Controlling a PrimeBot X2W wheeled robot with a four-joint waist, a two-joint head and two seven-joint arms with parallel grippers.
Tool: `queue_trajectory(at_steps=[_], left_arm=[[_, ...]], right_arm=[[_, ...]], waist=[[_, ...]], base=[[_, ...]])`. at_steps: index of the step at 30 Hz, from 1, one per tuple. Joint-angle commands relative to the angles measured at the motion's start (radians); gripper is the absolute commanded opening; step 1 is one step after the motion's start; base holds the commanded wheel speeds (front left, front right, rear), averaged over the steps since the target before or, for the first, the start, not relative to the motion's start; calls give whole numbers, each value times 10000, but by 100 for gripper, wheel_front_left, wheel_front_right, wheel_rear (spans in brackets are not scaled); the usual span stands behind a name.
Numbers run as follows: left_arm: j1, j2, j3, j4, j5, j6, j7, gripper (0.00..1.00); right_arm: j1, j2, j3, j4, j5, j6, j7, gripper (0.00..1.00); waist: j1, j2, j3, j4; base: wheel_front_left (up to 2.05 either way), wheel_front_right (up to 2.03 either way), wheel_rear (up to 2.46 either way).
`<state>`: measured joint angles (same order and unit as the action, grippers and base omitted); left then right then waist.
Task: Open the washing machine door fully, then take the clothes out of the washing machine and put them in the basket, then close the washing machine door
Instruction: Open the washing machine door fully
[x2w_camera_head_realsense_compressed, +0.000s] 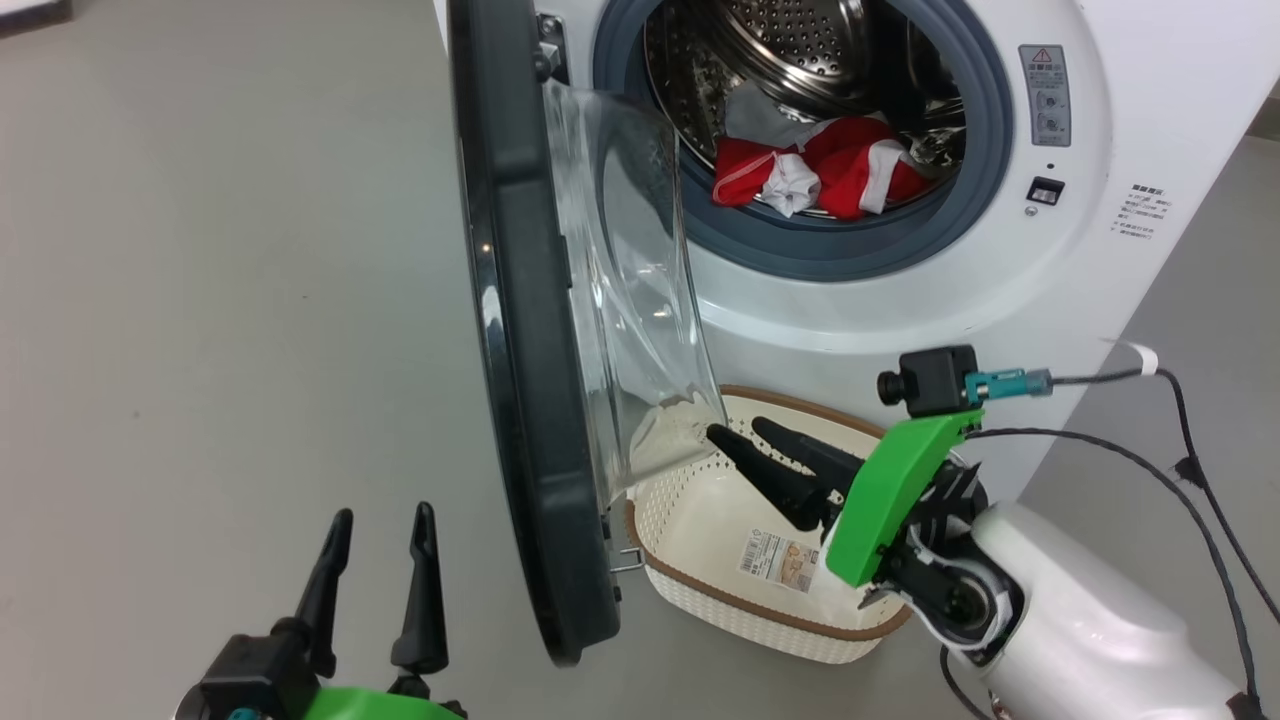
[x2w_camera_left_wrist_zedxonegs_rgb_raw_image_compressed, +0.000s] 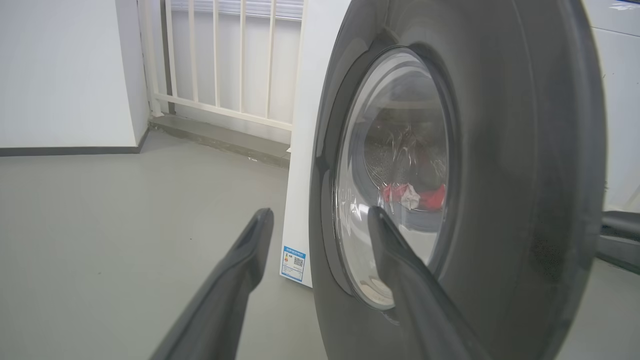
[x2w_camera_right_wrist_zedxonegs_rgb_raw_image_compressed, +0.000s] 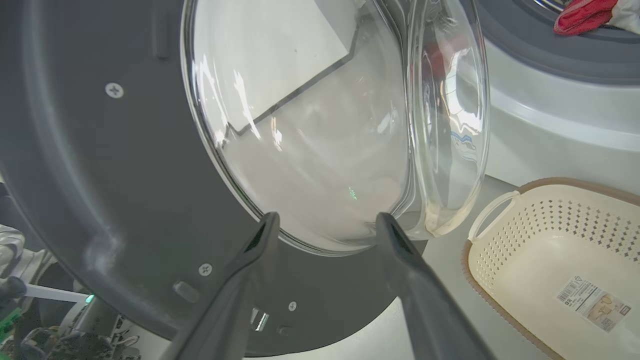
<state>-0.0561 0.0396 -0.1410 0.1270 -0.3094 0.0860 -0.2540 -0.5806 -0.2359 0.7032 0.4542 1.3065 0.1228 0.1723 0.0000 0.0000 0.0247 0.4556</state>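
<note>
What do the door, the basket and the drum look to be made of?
Washing machine door: glossy black rim, likely plastic, with highlights; bulging clear centre, glass or clear plastic, see-through with reflections. Basket: matte cream plastic, moulded perforations, brown woven-look rim. Drum: shiny perforated metal, probably stainless steel.

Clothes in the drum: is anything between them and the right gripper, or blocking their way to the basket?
Nothing visible blocks the clothes. The washing machine door stands open at left, its glass bowl beside the right gripper, clear of the drum mouth. The basket lies below.
</note>
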Motion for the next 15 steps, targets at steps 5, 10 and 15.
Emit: queue_trajectory(at_steps=[5, 10, 15], left_arm=[[-64, 106, 444, -169, 178, -25, -78, 100], [-28, 106, 519, -176, 236, -26, -78, 100], [35, 106, 605, -274, 297, -6, -78, 100]], right_arm=[[228, 15, 447, 277, -1207, 79, -2190, 100], [172, 55, 661, 1401, -2784, 79, -3984, 100], [281, 482, 9, 2115, -4138, 79, -4326, 100]], waist=[[0, 0, -167, -131], [0, 0, -249, -187], [0, 0, -282, -274]], base=[[0, 0, 0], [0, 0, 0], [0, 0, 0]])
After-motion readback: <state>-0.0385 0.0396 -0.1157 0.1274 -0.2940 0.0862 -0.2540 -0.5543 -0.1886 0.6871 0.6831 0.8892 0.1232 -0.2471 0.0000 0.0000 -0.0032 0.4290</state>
